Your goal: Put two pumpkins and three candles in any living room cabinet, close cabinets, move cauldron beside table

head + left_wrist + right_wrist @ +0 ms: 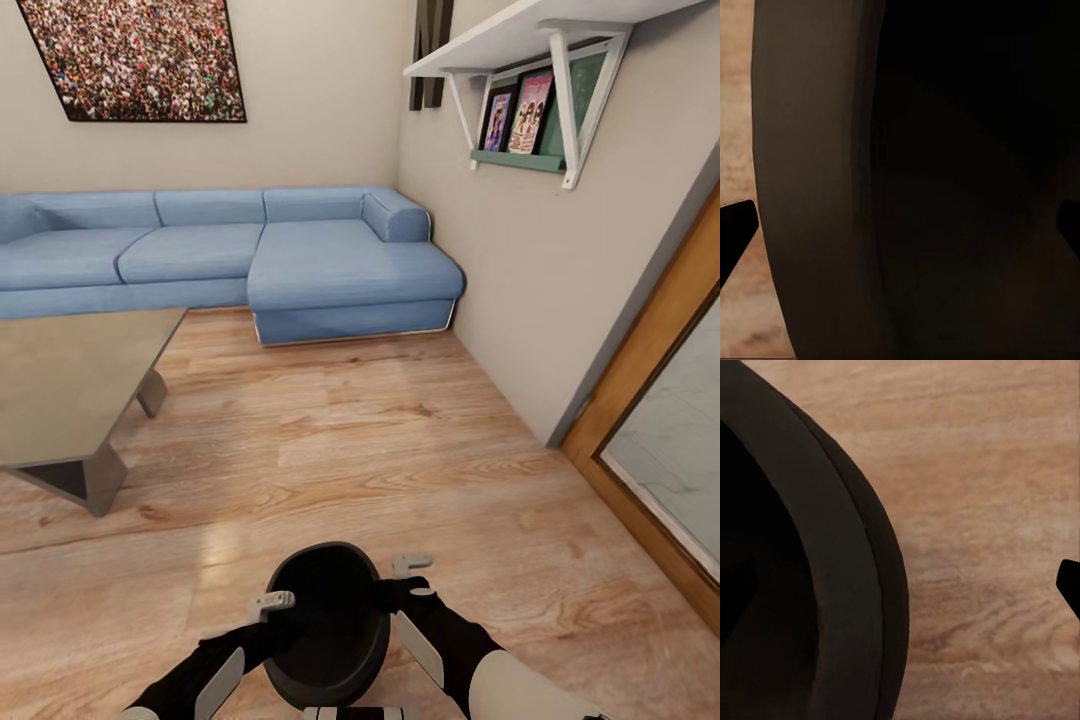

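Note:
The black cauldron sits low in the head view, right in front of my trunk, with its wide mouth up and nothing visible inside. My left gripper is at its left rim and open. In the left wrist view one dark fingertip lies against the cauldron's outer wall and the other is inside the pot. My right gripper is at the right rim, also open, and its outer fingertip stands clear of the cauldron's wall. The grey table stands ahead on the left.
A blue corner sofa runs along the far wall. A white wall shelf with framed pictures hangs on the right wall. A wooden door frame stands at the right. Wood floor lies open between table, sofa and wall.

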Controlling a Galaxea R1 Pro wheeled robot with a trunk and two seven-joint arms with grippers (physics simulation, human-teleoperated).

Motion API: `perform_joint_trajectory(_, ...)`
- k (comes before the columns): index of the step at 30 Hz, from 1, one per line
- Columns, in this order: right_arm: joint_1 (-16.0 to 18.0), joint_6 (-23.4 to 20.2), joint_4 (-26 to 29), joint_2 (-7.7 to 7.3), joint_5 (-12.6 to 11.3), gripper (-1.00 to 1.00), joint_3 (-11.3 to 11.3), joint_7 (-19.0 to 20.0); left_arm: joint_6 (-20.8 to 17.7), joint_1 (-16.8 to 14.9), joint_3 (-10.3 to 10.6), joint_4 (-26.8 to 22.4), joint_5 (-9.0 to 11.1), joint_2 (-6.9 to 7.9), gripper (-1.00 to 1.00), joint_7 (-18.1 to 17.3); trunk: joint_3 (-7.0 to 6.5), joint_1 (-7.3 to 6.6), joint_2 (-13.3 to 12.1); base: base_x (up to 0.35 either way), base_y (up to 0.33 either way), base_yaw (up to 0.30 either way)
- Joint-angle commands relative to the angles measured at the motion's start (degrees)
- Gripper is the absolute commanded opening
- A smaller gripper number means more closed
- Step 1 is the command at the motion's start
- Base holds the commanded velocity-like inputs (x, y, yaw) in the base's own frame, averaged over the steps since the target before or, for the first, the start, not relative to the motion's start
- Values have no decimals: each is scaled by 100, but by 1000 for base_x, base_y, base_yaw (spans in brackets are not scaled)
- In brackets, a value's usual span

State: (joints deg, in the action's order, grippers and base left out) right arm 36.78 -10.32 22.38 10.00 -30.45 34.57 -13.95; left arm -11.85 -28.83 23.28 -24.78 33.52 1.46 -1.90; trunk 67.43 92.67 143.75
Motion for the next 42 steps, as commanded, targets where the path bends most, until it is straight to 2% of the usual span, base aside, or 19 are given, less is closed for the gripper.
perform_joint_trajectory(1, 5, -25, 4, 0, -22, 100, 31, -24, -26, 44, 45, 360, 76, -40, 100, -12, 6, 0, 1, 0, 0, 186)
perform_joint_trajectory(6, 5, -38, -11, 0, -16, 100, 32, 239, -28, 44, 45, 360, 76, -40, 100, -12, 5, 0, 1, 0, 0, 178)
perform_joint_trajectory(10, 5, -46, -13, 0, -14, 100, 32, 294, -28, 44, 45, 360, 76, -40, 100, -12, 5, 0, 1, 0, 0, 49)
perform_joint_trajectory(42, -7, -86, -30, 0, -4, 100, 31, 344, -36, 44, 45, 360, 76, -40, 100, -22, 5, 0, 1, 0, 0, 2)
